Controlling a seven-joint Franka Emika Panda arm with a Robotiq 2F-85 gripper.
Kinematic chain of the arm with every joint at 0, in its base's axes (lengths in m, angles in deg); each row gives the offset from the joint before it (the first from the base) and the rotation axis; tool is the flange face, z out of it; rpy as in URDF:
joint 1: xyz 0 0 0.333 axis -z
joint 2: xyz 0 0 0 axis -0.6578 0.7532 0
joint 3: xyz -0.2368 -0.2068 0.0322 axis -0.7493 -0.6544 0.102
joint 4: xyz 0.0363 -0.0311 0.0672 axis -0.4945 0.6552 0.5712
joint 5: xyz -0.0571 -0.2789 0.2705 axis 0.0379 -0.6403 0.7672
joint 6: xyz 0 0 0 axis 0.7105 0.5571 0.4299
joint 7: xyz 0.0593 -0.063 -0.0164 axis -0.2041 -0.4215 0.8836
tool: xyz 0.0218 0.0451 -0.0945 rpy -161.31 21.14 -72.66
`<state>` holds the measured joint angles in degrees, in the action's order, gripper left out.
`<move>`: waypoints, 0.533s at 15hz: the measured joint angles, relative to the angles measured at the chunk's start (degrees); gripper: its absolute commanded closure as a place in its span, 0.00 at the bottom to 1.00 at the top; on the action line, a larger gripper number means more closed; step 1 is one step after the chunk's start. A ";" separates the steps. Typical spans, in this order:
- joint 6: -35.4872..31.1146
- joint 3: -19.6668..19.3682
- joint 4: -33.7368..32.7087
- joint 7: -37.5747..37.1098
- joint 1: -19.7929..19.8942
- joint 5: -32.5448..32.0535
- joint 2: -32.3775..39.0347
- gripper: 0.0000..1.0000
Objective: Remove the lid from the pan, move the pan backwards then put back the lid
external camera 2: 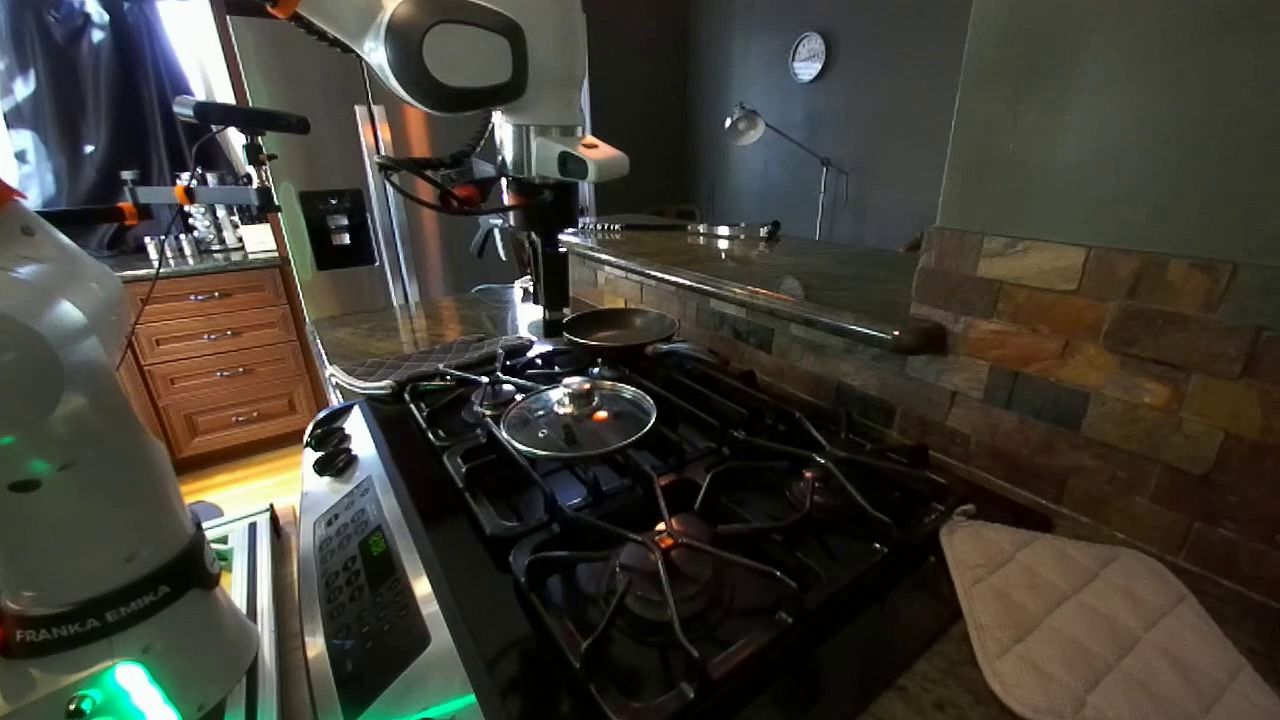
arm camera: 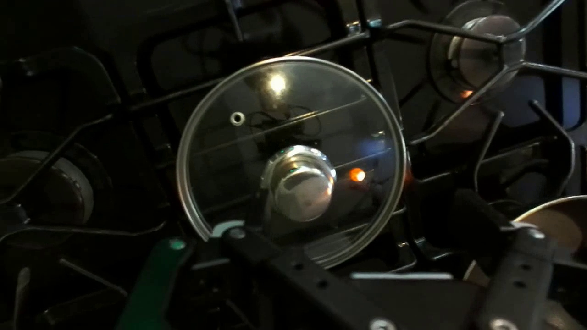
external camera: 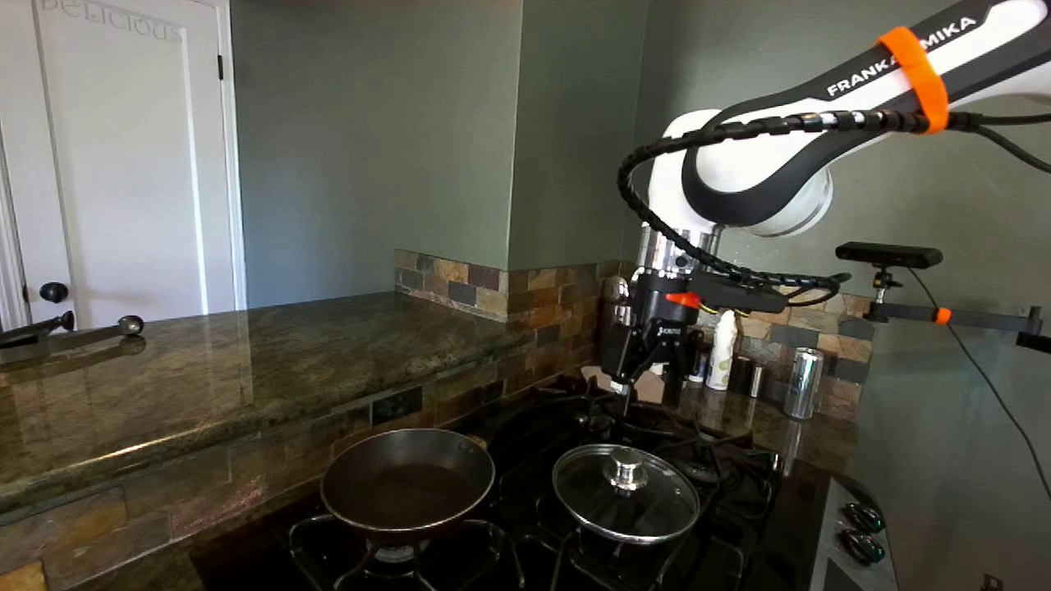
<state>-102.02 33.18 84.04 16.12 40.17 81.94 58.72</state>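
Sharing the stovetop [external camera 2: 700, 490] below grey walls [external camera: 378, 164] are lid [external camera: 626, 497] and pan [external camera: 408, 488]

knob [arm camera: 303, 195]: open from above | gap between lid [external camera: 626, 505] and pan [external camera: 408, 484] | obstacle: raised counter [external camera: 287, 361] beside pan

Beside a white panelled door [external camera: 123, 180], a grey-green wall [external camera: 369, 156] is rising above a stone-tile backsplash [external camera: 554, 308]. In an exterior view, a clock [external camera 2: 808, 57] is hanging above a jointed lamp [external camera 2: 745, 125], bright light [external camera 2: 195, 45] is showing beside a dark curtain [external camera 2: 110, 70], and a stainless-steel refrigerator [external camera 2: 325, 145] is standing by wooden drawers [external camera 2: 230, 353] and a brightly lit floor [external camera 2: 245, 478].
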 measured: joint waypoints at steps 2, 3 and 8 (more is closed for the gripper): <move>-2.71 0.76 1.53 0.46 0.72 -1.82 -0.56 0.00; -4.32 1.12 2.22 0.47 0.81 -2.18 -0.63 0.00; -10.21 2.29 5.53 0.47 0.83 -2.17 -0.64 0.00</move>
<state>-112.23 35.46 89.57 16.59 41.00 79.77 58.08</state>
